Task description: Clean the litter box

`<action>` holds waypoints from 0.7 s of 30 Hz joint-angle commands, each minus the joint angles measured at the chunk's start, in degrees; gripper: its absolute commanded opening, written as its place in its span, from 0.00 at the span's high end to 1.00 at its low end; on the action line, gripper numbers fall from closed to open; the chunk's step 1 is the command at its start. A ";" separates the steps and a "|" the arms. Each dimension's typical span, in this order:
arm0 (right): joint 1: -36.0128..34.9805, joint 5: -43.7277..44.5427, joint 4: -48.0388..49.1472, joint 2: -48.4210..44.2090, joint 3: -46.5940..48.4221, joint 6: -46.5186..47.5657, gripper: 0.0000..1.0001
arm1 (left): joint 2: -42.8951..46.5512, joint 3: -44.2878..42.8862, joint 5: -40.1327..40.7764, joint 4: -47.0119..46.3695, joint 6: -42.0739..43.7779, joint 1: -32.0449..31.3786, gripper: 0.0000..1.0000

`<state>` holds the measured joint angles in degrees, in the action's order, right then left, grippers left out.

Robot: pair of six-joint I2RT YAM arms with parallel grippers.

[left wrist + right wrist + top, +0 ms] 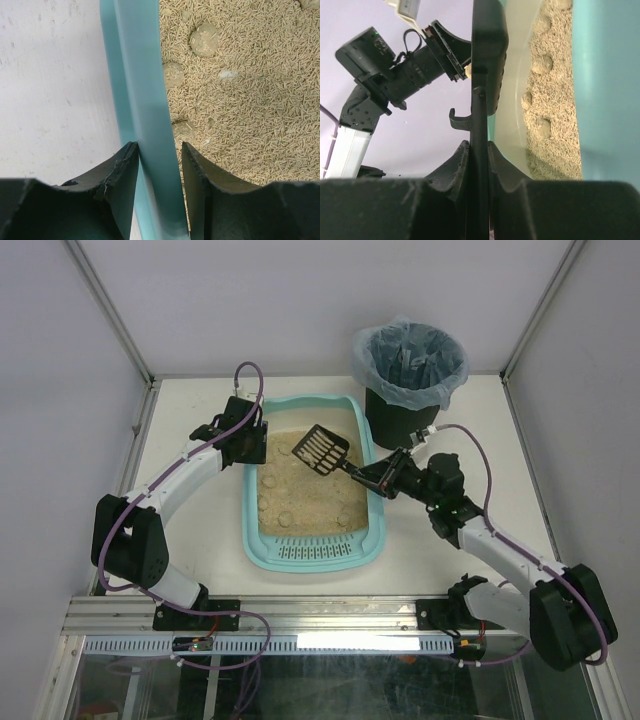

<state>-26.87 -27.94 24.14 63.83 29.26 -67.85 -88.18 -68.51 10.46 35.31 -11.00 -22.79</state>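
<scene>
- The box (315, 552) sits mid-bench; my left tool (157, 150) pinches its left rim, steadying it.
- My right tool (479, 150) is clamped on the scoop (320, 448) handle, with the head tilted over the litter's far end.
- I judge scooping is in hand: clumps (204, 40) lie in the litter.
- Next I must dip under a clump, sift, then carry it to the bin (410, 370) at the bench's far right corner.

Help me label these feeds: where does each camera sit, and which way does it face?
Top external: overhead behind the robot, looking down on litter box, bin, both arms.
Left wrist: looks along left gripper, clamped on the box rim.
Right wrist: looks along right gripper and its held scoop.
Shared: both wrist views show litter.
</scene>
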 commanded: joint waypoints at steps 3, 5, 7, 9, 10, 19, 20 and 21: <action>-0.37 -7.34 -1.02 2.59 7.62 4.30 1.00 | 1.70 -0.60 -2.41 -0.82 0.00 -0.77 0.60; 1.06 1.68 -5.08 -1.43 4.92 0.95 1.00 | 1.74 -0.47 -2.48 -0.86 -0.04 -0.78 0.60; 2.16 3.92 -3.39 -2.27 3.07 -0.13 1.00 | 2.10 -0.10 -1.96 -0.81 0.00 -0.77 0.60; 1.10 -5.36 -1.17 2.00 6.58 2.16 1.00 | 2.24 -0.09 -1.53 -0.90 -0.05 -0.77 0.60; 0.55 -7.85 -1.17 3.12 7.74 2.66 1.00 | 2.13 -0.15 -1.56 -0.86 -0.07 -0.77 0.60; 1.87 -3.87 0.83 -1.81 2.66 -1.04 1.00 | 1.64 -0.48 -2.35 -0.86 -0.07 -0.77 0.60; 2.36 0.08 -1.17 -3.82 1.19 -2.19 1.00 | 1.57 -0.48 -2.59 -0.88 -0.11 -0.77 0.61; 2.69 4.82 -3.42 -6.90 -0.36 -3.95 1.00 | 1.59 -0.41 -2.65 -0.86 -0.09 -0.77 0.61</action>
<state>-25.10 -28.71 20.27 62.15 28.93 -69.10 -88.18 -68.51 10.83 35.31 -11.05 -22.81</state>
